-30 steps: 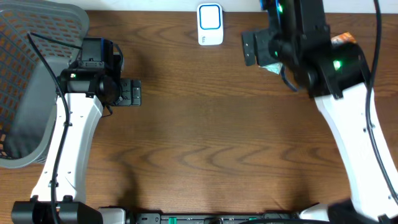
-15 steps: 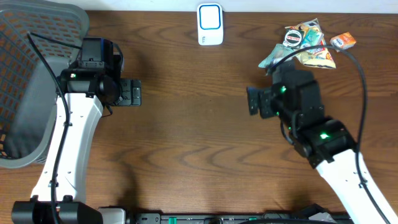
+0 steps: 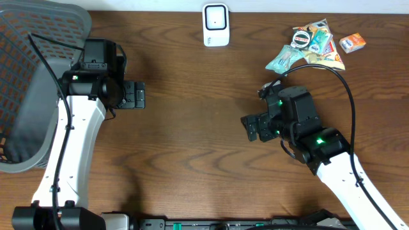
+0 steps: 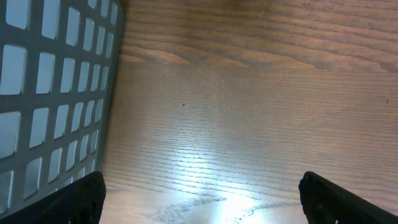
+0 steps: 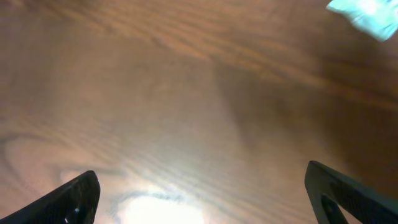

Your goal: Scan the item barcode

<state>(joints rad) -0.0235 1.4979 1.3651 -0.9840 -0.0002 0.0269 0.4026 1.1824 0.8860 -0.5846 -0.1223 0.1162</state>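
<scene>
Barcodes are proving too small to read on the snack packets (image 3: 310, 46), lying at the tabletop's (image 3: 192, 160) far right, right of the white scanner (image 3: 216, 24). The right tool (image 3: 254, 126), wide open and empty, is hovering nearer the middle, having drawn back from them; the left tool (image 3: 135, 95) is waiting open beside the basket (image 3: 32, 121), unmoved.

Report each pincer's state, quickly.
Left pincer: open, holding nothing.
Right pincer: open, holding nothing.

Grey mesh basket (image 3: 19, 128), wooden table (image 3: 204, 140)
</scene>
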